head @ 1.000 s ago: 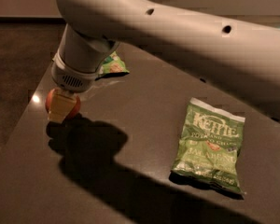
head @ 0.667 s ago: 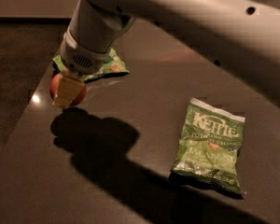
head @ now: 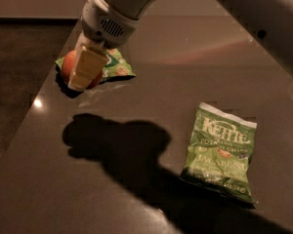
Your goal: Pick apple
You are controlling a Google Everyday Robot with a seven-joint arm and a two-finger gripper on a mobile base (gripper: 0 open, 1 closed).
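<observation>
Gripper: the gripper (head: 81,80) is at the upper left, over the far-left corner of the table (head: 151,94), hanging from the pale arm (head: 112,13).
Grip: clamped on the apple (head: 68,67); one cream finger (head: 86,68) crosses its front, the other is hidden behind it.
Apple: red-orange, held between the fingers, seen against a small green snack bag (head: 115,65) lying flat.
Shadow: the arm's dark shadow (head: 122,145) falls on the tabletop, apart from the gripper.
Chips: a green Kettle jalapeño chip bag (head: 222,152) lies flat at the right, well apart from the apple.
</observation>
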